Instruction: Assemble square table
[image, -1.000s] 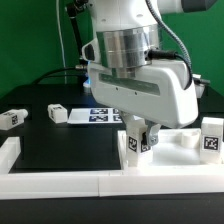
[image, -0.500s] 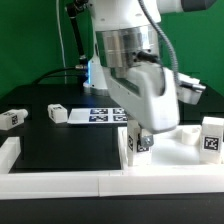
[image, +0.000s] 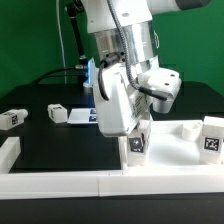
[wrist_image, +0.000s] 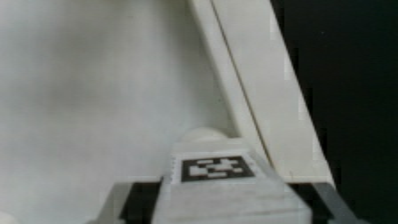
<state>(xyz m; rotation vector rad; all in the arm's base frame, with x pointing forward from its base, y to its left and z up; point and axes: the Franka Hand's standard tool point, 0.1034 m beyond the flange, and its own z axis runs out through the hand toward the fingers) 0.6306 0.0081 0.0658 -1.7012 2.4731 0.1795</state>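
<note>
The white square tabletop (image: 172, 152) lies at the front of the table, on the exterior view's right. My gripper (image: 137, 132) is shut on a white leg (image: 137, 145) with a tag, held upright at the tabletop's corner nearest the exterior view's left. In the wrist view the leg (wrist_image: 219, 170) sits between my dark fingers (wrist_image: 139, 204), over the tabletop's flat face (wrist_image: 89, 100) and beside its raised rim (wrist_image: 240, 80). The foot of the leg is hidden. A second leg (image: 211, 137) stands at the tabletop's right end. Two more legs (image: 12, 117) (image: 57, 113) lie on the left.
White border rails run along the front (image: 100, 183) and the left (image: 9, 152) of the black table. The marker board (image: 84, 118) lies behind the arm. Cables and a green backdrop are at the back.
The wrist has turned about its vertical axis while staying over the same corner, so the gripper body now faces sideways. The leg stays in the grip at the same spot.
</note>
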